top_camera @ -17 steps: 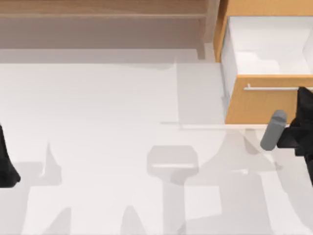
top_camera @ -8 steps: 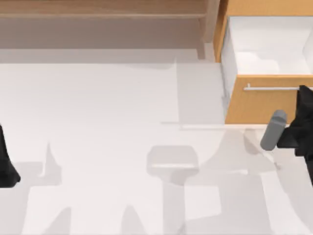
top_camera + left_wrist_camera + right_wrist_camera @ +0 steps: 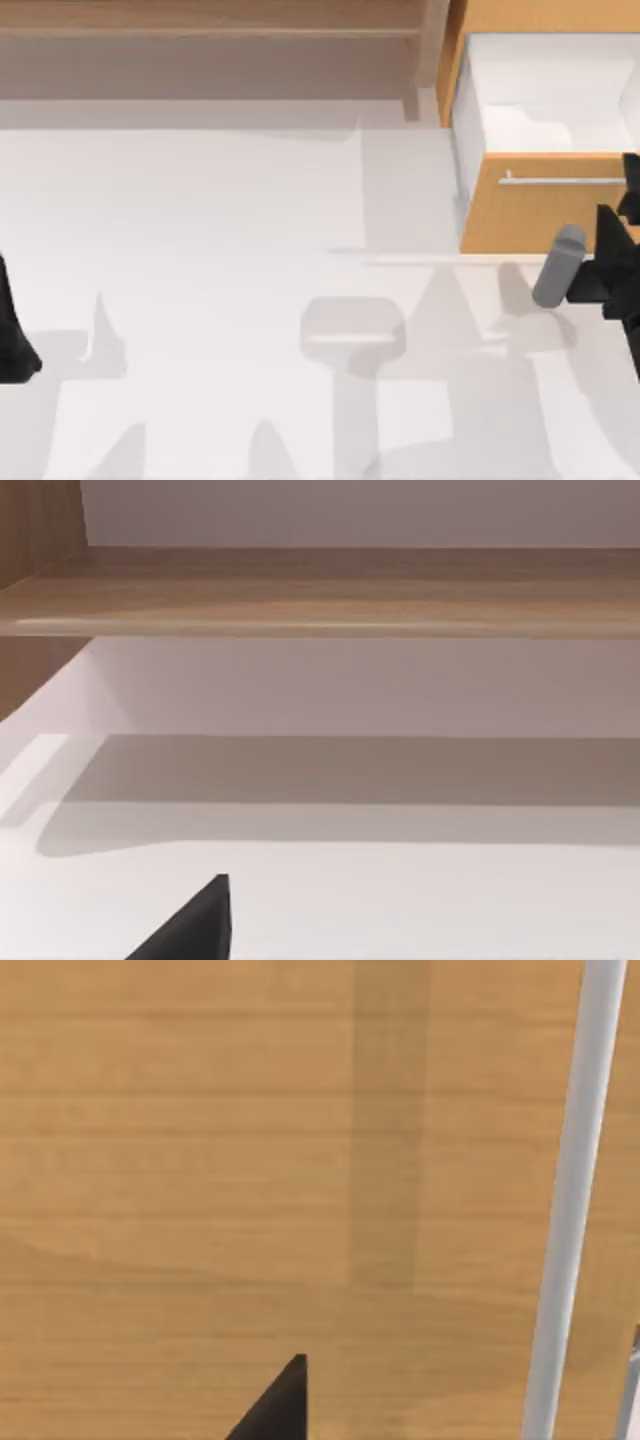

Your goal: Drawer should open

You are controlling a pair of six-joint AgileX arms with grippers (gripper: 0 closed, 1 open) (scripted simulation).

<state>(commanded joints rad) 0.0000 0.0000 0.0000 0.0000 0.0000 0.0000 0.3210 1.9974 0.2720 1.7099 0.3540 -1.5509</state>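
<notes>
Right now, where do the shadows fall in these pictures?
Top view: soft grey shadows spread across the white table. Left wrist view: a broad shadow band lies under the wooden shelf. Right wrist view: a darker vertical stripe crosses the drawer front beside its silver handle.

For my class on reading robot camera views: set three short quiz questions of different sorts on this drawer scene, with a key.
1. True or false: the drawer is pulled out far enough that its white-grey inside shows from above.
2. Multiple choice: the handle on the drawer front is A) a round knob, B) a thin silver bar, C) a rope loop.
3. Fill in: the right gripper is at the table's ____ edge in the top view, by the drawer front, while the left gripper sits parked at the opposite edge.

Key: 1 true; 2 B; 3 right.
</notes>
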